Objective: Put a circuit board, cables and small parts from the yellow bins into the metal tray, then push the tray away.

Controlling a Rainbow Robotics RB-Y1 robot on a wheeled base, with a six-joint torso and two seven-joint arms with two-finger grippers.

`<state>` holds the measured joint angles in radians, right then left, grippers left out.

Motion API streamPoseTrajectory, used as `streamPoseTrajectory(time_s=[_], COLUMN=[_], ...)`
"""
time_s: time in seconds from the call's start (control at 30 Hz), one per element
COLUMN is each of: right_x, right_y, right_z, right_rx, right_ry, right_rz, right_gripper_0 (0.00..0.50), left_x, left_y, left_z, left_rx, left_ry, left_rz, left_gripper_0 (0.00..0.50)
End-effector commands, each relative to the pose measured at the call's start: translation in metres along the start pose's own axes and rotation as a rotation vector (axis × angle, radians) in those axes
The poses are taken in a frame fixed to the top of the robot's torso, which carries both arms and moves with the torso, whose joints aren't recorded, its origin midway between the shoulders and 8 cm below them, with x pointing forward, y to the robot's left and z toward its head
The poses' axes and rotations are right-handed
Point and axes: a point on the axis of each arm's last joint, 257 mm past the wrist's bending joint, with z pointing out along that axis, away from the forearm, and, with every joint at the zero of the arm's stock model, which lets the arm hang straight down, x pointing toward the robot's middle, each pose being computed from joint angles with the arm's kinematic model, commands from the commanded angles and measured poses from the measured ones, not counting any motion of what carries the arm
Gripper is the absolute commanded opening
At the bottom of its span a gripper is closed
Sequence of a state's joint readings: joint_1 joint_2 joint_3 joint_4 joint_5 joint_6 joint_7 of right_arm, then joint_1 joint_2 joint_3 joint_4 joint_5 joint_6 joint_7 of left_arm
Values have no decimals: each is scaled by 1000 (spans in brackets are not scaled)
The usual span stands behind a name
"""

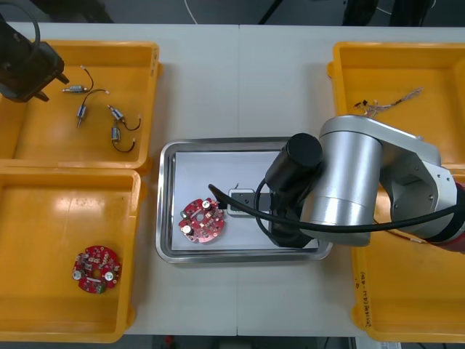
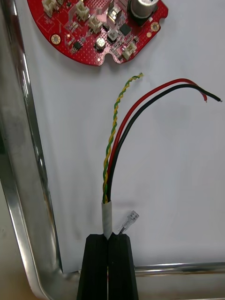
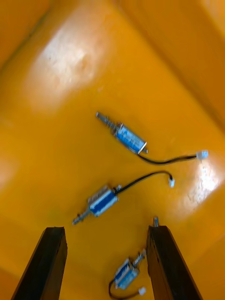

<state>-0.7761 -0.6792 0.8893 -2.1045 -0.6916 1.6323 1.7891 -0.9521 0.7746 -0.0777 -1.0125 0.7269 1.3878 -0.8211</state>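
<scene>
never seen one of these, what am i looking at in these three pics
This is a two-armed robot at a light table. The front view looks down from above the arms; the other two pictures come from a camera on each wrist. The right end effector, the two-fingered grasping part, is shut on a bundle of red, black and twisted yellow-green cables, which reach over the white inside of the shiny metal tray, beside a round red circuit board. The left end effector is open above small metal parts in a yellow plastic bin. A second red circuit board lies in the nearer left bin, and loose cables in a right bin.
</scene>
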Motion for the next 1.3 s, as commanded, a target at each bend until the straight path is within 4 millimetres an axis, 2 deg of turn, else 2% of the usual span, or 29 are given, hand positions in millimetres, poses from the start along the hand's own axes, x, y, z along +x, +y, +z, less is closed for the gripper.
streamPoseTrajectory(time_s=[0.03, 0.1, 0.3, 0.7, 0.77, 0.83, 0.87, 0.93, 0.97, 1.3], right_x=[-7, -4, 3, 7, 9, 11, 10, 10, 11, 7], right_y=[-4, -5, -4, 4, 5, 5, 5, 5, 6, -2], right_z=[7, 12, 30, 42, 44, 44, 43, 43, 43, 39], right_rx=[22, 28, 13, -21, -24, -24, -23, -23, -24, 10], right_ry=[-5, 4, 21, 29, 34, 38, 36, 36, 38, 29], right_rz=[-61, -61, -45, -30, -31, -30, -29, -26, -26, -24], right_gripper_0=[0, 0, 0, 0, 58, 308, 350, 482, 500, 500], left_x=[-36, -44, -50, -38, -35, -36, -35, -36, -37, -40], left_y=[-25, -27, -27, -48, -53, -55, -57, -57, -57, -64], left_z=[-13, -10, 1, 16, 18, 18, 19, 22, 23, 37], left_rx=[43, 52, 28, 42, 49, 52, 56, 56, 55, 68], left_ry=[-104, -127, -143, -140, -142, -153, -153, -157, -158, -179], left_rz=[190, 181, 157, 121, 119, 115, 113, 102, 98, 60], left_gripper_0=[500, 500, 500, 500, 500, 500, 500, 500, 500, 500])
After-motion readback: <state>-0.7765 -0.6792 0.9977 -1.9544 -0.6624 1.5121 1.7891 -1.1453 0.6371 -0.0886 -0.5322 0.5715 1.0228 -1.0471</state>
